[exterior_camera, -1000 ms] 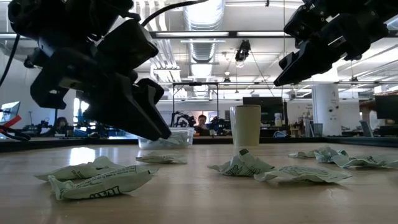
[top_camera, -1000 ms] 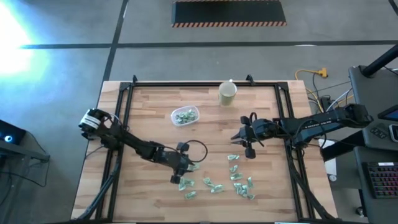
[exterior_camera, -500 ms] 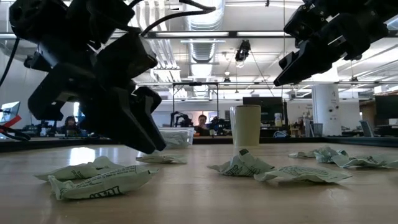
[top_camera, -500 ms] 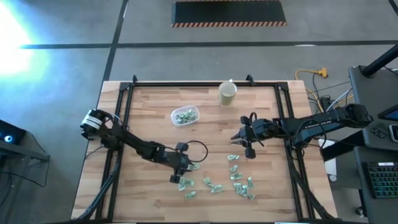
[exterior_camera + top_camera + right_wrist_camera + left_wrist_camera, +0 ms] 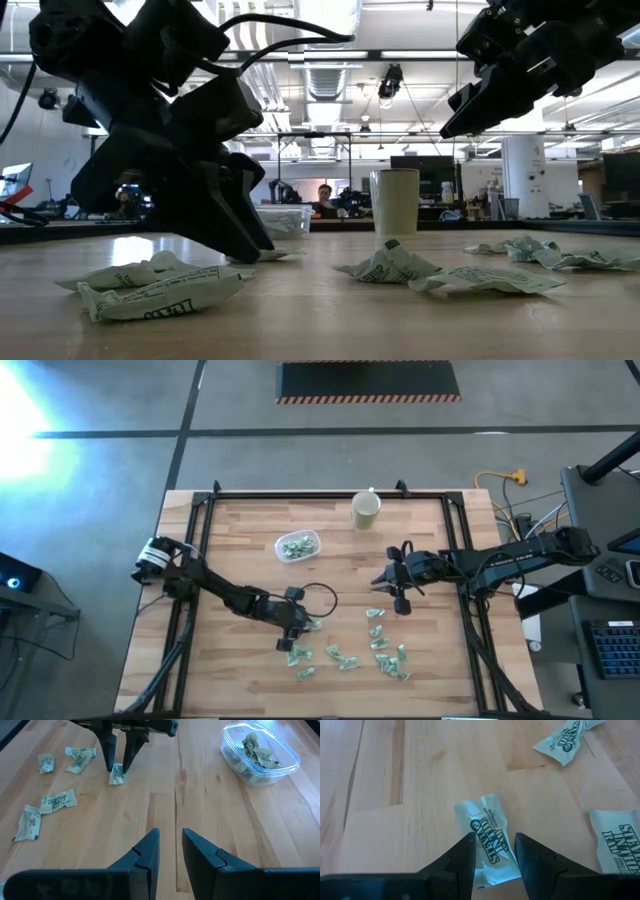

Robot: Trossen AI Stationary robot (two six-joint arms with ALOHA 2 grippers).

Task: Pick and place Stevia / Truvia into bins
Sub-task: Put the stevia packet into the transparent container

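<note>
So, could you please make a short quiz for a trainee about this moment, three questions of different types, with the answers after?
1. True or false: the left gripper has its fingers on either side of a Stevia sachet lying on the table.
2. Multiple choice: where does the right gripper hang? A) inside the clear tub B) above bare wood, holding nothing C) around the beige cup
3. Fill in: the clear tub already holds several ____.

Key: 1 true; 2 B; 3 sachets
</note>
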